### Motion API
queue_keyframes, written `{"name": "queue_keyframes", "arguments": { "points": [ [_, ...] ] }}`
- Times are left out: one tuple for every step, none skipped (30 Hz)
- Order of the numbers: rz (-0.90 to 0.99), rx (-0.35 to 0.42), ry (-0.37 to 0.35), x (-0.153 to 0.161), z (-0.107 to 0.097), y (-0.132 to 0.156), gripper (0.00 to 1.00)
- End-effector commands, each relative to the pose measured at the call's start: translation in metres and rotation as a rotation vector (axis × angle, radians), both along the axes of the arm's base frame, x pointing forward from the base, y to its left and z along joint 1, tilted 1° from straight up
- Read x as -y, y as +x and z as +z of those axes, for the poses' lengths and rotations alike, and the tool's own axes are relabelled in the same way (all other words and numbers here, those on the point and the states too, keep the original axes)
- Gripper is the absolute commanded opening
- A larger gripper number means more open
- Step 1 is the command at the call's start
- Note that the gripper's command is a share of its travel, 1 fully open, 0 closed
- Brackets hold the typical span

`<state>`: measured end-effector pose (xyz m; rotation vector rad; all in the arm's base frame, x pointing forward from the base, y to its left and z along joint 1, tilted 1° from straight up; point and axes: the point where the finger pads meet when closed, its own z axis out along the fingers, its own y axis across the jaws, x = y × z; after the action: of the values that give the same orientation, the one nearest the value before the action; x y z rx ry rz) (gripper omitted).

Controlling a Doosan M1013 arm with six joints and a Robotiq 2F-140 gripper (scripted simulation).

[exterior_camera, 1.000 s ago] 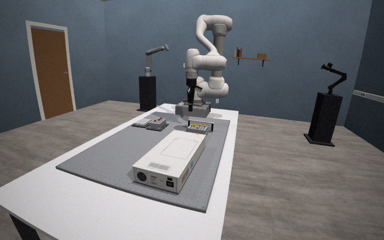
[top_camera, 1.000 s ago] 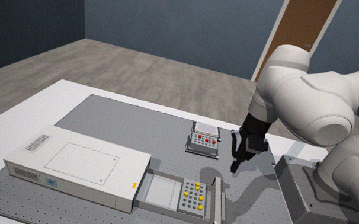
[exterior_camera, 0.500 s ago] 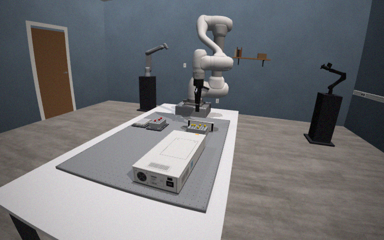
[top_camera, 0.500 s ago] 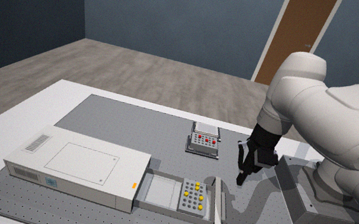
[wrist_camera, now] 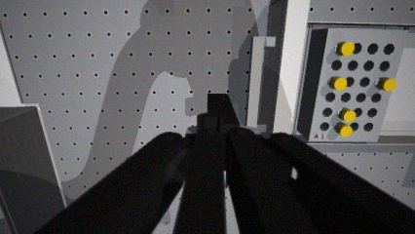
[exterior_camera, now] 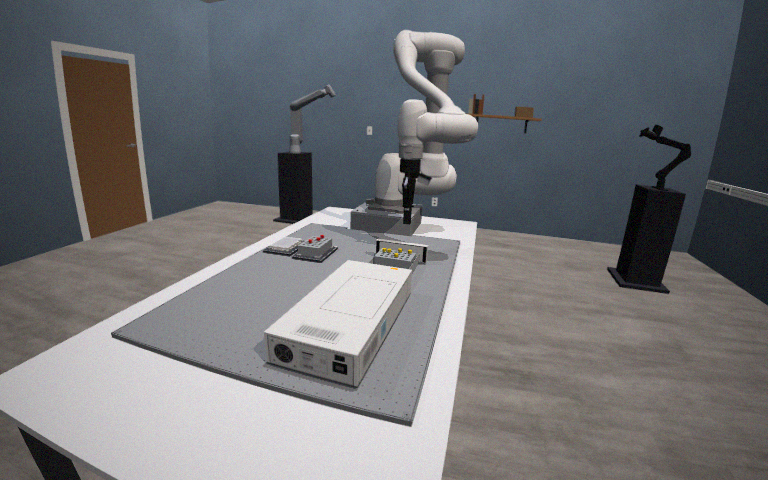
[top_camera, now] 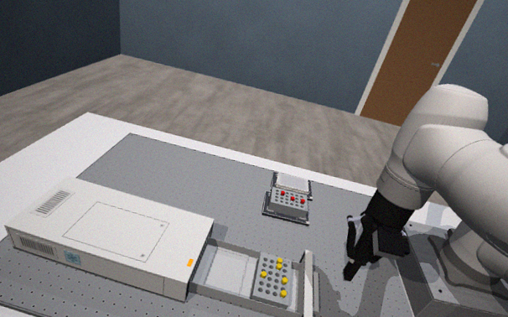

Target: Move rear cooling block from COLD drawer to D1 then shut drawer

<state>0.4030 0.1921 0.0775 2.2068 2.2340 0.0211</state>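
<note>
Red-capped block (top_camera: 288,204) (exterior_camera: 315,247) sits on D1, long axis roughly perpendicular to drawer front (top_camera: 307,293) (exterior_camera: 400,250) (wrist_camera: 290,68); gripper (top_camera: 349,271) (exterior_camera: 407,219) (wrist_camera: 216,110) clenched, nothing held.

Dark "A1" marking (wrist_camera: 319,136) on grey rectangular metal-look block with yellow-capped tubes, near corner; lettering on white box-shaped cooler (top_camera: 112,230) (exterior_camera: 339,316) too small to read.

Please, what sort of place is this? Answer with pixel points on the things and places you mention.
Probably a robotics laboratory: a robot arm (top_camera: 440,145) (exterior_camera: 441,127) stands at a perforated deck (top_camera: 118,301) (exterior_camera: 226,316), with a drawer cooler (top_camera: 116,228) (exterior_camera: 339,316) and racks of capped tubes (top_camera: 287,208) (exterior_camera: 315,247).
</note>
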Motion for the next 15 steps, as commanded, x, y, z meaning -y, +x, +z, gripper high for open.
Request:
{"name": "queue_keyframes", "arguments": {
  "points": [
    [0.005, 0.004, -0.005, -0.003, 0.000, -0.001, 0.10],
    [0.005, 0.004, -0.005, -0.003, -0.002, -0.001, 0.10],
    [0.005, 0.002, -0.006, -0.002, -0.005, -0.002, 0.10],
    [0.005, 0.001, -0.006, -0.002, -0.006, -0.002, 0.10],
    [0.006, 0.001, -0.006, -0.002, -0.008, -0.002, 0.10],
    [0.006, 0.001, -0.006, -0.002, -0.009, -0.002, 0.10],
    [0.006, 0.001, -0.006, -0.002, -0.011, -0.002, 0.10],
    [0.006, 0.001, -0.006, -0.002, -0.012, -0.002, 0.10],
    [0.006, 0.001, -0.006, -0.002, -0.013, -0.002, 0.10],
    [0.006, 0.001, -0.006, -0.002, -0.015, -0.002, 0.10],
    [0.006, 0.001, -0.006, -0.002, -0.016, -0.002, 0.10],
    [0.006, 0.001, -0.006, -0.002, -0.017, -0.002, 0.10],
    [0.006, 0.001, -0.006, -0.002, -0.019, -0.002, 0.10],
    [0.006, 0.001, -0.006, -0.002, -0.019, -0.002, 0.10],
    [0.006, 0.001, -0.006, -0.002, -0.019, -0.002, 0.10]
  ]
}}
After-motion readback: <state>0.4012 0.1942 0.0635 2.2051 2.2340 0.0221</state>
